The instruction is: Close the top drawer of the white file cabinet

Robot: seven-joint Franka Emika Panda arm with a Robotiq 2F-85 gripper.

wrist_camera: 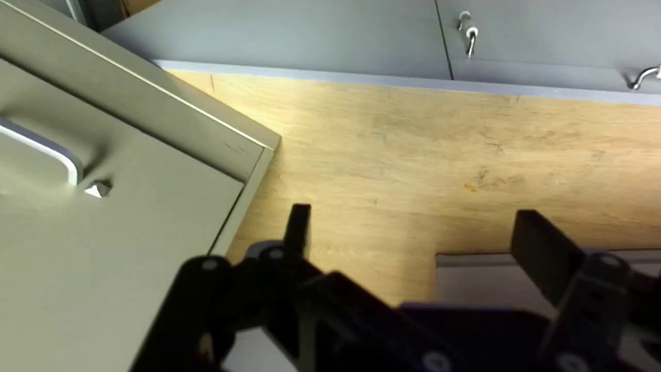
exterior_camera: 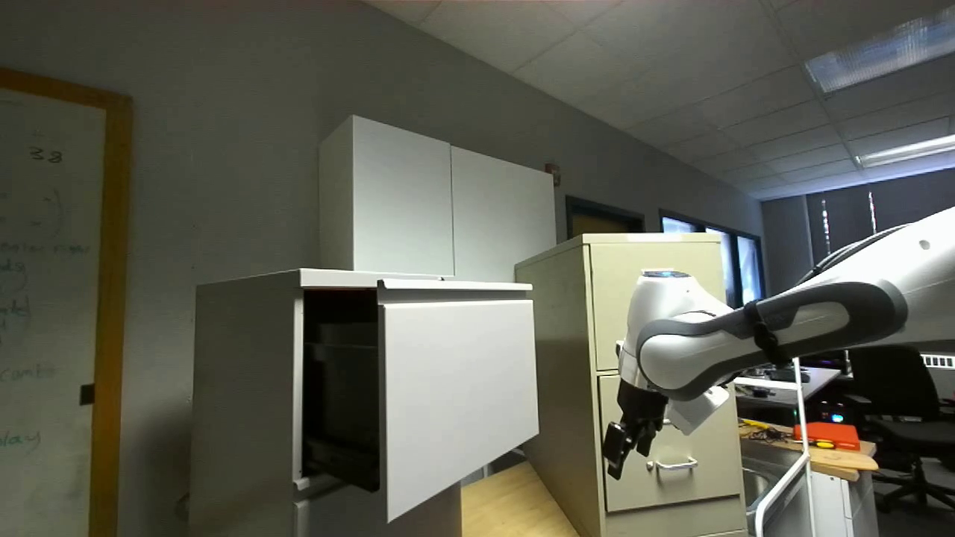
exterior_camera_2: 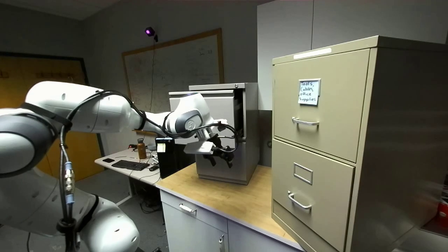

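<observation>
in an exterior view, at far left, i have the whiteboard (exterior_camera: 52,298) in its wooden frame. right of it is the white file cabinet (exterior_camera: 242,388), and its top drawer (exterior_camera: 459,395) is pulled well out: the plain white front stands forward of the cabinet body, and the dark interior shows down the side. so my drawer is not yet closed. the white wall cupboards (exterior_camera: 403,201) sit higher up behind, doors flush. past the drawer i see a strip of wood worktop (exterior_camera: 515,503), then the beige cabinet (exterior_camera: 556,373), its handled drawers (exterior_camera: 664,485) closed. my gripper (exterior_camera: 630,451) hangs in front of that cabinet as this camera sees it, pointing downward and apart from the drawer front. it is released: across the wrist view i read a handle (wrist_camera: 41,147) of the beige cabinet, one dark finger (wrist_camera: 298,225), bare worktop, then the opposite finger, the two spread wide. in an exterior view again, my white arm (exterior_camera: 821,324) reaches in from the right edge, with a flat red object (exterior_camera: 828,434) and a black office chair (exterior_camera: 899,388) beyond.
</observation>
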